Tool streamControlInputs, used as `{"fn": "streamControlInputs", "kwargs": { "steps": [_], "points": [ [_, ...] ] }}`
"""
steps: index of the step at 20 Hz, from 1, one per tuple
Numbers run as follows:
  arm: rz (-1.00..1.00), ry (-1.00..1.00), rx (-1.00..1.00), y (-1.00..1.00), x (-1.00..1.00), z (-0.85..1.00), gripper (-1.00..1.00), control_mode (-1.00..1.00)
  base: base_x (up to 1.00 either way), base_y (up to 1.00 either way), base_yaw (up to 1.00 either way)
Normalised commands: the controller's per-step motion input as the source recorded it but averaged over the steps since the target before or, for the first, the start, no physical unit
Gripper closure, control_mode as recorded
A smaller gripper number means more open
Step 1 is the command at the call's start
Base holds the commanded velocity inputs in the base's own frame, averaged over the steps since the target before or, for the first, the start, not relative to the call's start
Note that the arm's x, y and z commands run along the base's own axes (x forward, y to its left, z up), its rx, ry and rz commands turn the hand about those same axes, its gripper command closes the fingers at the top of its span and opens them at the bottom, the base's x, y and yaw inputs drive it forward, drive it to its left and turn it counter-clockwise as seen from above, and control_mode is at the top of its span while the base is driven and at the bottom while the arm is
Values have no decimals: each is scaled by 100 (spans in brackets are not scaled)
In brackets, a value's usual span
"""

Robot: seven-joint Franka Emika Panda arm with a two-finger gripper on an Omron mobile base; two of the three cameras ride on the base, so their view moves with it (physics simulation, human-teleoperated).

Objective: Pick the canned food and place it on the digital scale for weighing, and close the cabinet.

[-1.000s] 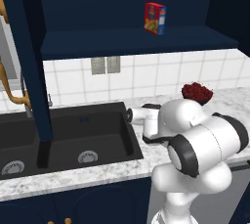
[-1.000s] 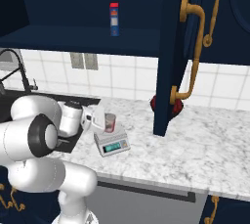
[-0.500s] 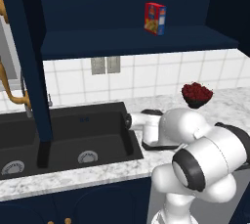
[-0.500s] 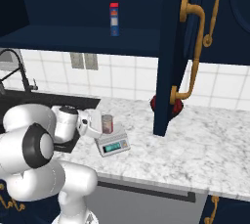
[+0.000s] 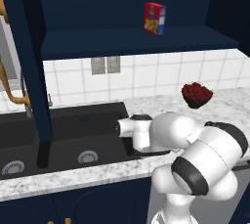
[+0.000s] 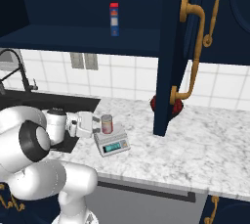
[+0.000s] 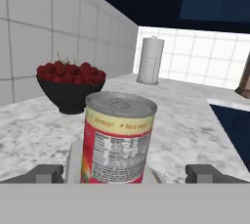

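Since a second ago the gripper (image 6: 96, 124) has let go, jaws now spread wide and clear of the canned food (image 6: 107, 123), which stands upright on the digital scale (image 6: 112, 142); cabinet (image 6: 195, 32) door hangs open over bare counter (image 6: 205, 149).

Red-and-yellow box (image 5: 155, 18) on open cabinet (image 5: 136, 42) shelf above black sink (image 5: 63, 140).
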Motion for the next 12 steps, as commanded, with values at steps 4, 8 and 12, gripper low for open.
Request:
{"fn": "streamControlInputs", "kwargs": {
  "steps": [4, 8, 12],
  "points": [
    [0, -19, -8, 5, -53, 57, -100, -100, 0, 0, 0],
    [3, -26, -7, 0, -63, 92, -100, -100, 0, 0, 0],
    [3, -22, -4, -1, -60, 100, -100, -100, 0, 0, 0]
  ]
}}
